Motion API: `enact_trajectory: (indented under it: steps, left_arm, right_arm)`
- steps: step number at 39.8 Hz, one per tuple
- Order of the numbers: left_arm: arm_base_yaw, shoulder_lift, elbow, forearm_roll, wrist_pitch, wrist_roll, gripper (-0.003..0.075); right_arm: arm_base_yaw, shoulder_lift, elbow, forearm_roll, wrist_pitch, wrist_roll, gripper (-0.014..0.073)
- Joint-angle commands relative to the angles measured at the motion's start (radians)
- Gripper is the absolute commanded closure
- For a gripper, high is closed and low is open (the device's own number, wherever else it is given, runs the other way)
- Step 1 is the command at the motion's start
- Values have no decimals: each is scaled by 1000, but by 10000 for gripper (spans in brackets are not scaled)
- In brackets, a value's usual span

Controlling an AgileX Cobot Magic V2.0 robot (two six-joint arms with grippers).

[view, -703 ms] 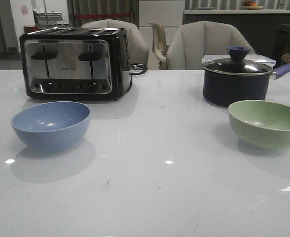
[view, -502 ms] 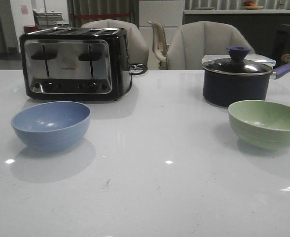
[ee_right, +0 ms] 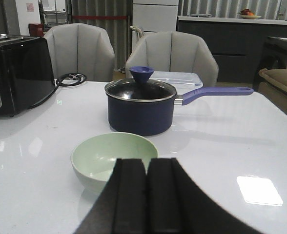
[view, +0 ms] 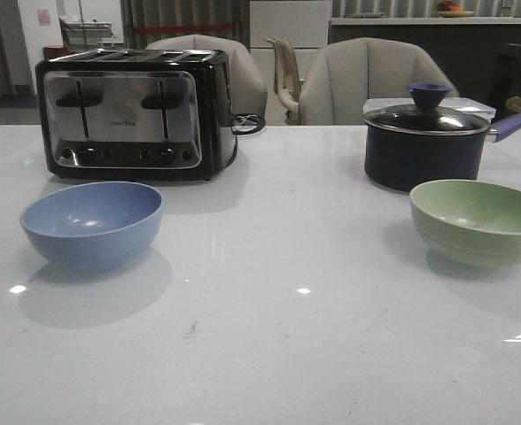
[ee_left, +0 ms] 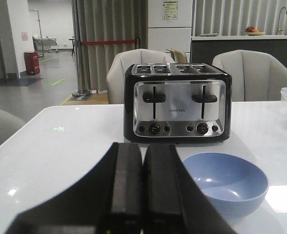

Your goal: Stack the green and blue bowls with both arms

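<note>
Bowls well apart: blue bowl [view: 91, 223] left by left gripper [ee_left: 143, 190], green bowl [view: 478, 221] right by right gripper [ee_right: 146, 195], both jaws pressed together.

Showroom-like kitchen-dining area: toaster [view: 135, 113], pot [view: 427, 142], padded chairs [view: 367, 81], counter.
</note>
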Motion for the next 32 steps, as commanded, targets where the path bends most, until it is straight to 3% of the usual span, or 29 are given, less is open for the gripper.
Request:
enact_trajectory:
  steps: [1,7,13,19,25,32]
  left_arm:
    - [2,-20,19,-8,-94,-9,620]
    - [2,-20,0,-11,-152,-9,620]
    - [1,-16,-127,-36,-105,-9,620]
    - [1,21,-335,-36,43,-9,620]
    - [1,160,-590,-36,249,-9,620]
    - [1,299,-687,-51,364,-9,620]
  right_arm:
    - [-7,-20,0,5,-101,-7,550]
    - [-7,-20,-48,7,-71,-6,550]
    - [-7,-11,-201,7,38,-6,550]
    - [-7,71,-419,6,180,-7,550]
    - [-7,288,-680,6,408,-7,550]
    - [-7,490,-780,6,545,-7,550]
